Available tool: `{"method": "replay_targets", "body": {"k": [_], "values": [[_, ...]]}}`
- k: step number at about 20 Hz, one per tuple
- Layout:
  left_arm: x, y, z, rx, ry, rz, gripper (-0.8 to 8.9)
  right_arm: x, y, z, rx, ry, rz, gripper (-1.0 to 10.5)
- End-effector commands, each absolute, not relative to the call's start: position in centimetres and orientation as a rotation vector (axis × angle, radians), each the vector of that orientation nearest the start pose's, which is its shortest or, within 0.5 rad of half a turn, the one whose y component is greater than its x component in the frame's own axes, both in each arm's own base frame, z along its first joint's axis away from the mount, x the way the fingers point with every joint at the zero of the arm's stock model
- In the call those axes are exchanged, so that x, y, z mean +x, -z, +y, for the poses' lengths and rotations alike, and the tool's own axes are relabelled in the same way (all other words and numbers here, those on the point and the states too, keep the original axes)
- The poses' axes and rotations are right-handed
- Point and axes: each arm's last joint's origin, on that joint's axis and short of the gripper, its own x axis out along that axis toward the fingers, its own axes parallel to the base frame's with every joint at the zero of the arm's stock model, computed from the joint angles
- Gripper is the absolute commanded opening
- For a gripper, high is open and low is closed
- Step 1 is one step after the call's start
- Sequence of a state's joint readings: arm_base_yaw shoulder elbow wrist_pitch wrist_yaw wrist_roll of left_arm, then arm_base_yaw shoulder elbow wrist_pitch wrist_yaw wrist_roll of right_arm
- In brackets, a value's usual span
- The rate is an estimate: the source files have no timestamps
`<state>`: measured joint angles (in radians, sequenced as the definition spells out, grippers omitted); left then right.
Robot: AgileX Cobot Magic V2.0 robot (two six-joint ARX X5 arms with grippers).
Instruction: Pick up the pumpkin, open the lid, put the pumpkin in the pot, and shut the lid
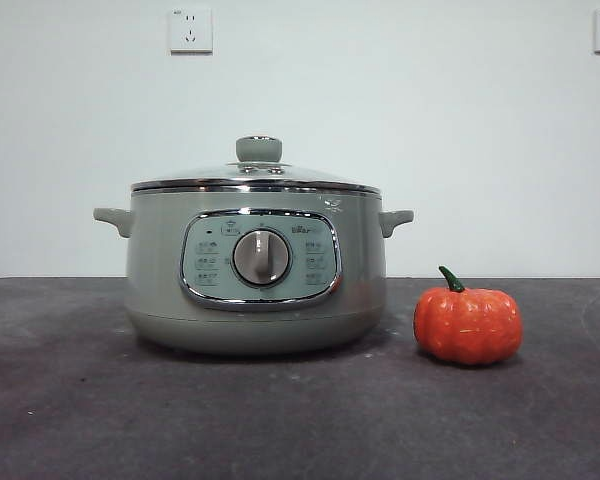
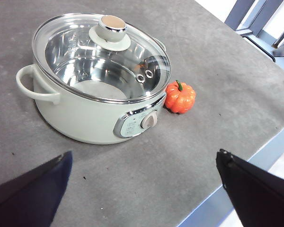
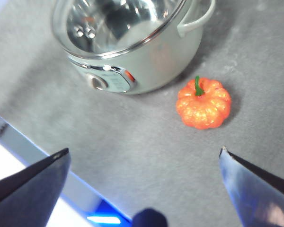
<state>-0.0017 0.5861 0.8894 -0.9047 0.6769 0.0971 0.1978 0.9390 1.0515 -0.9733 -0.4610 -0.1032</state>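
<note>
The sage-green pot [image 1: 255, 270] stands on the dark table with its glass lid [image 1: 256, 172] closed on it. The small orange pumpkin [image 1: 467, 322] sits upright on the table just right of the pot, apart from it. In the left wrist view the pot [image 2: 85, 113], lid [image 2: 102, 52] and pumpkin [image 2: 180, 97] lie well ahead of my open, empty left gripper [image 2: 144, 182]. In the right wrist view my right gripper [image 3: 144, 177] is open and empty, above and short of the pumpkin [image 3: 203, 104], with the pot [image 3: 142, 61] beyond. Neither gripper shows in the front view.
The grey table [image 1: 300, 420] ends at an edge near both grippers [image 2: 255, 156]. A white wall with two outlets [image 1: 190, 30] stands behind the pot. A white-and-blue edge [image 3: 47, 165] runs under the right gripper.
</note>
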Motion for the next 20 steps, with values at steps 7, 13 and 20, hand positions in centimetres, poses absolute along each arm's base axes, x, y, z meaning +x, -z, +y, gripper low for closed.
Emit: {"method": "replay_targets", "body": {"k": [7,13,20], "values": [[9.0,-33.0,-1.8,-0.104,0.693,0.533,7.59,23.5,-27.5,8.9,-0.226,-0.6,0.984,7.6],[9.0,-33.0,-1.8,-0.104,0.692,0.533,7.59,27.0,-23.2,11.1,-0.301,-0.58,1.031,7.6],[9.0,-33.0,-1.8,-0.104,0.692,0.533,7.59,29.5,-18.8,12.1,-0.31,-0.58,1.103,7.6]]}}
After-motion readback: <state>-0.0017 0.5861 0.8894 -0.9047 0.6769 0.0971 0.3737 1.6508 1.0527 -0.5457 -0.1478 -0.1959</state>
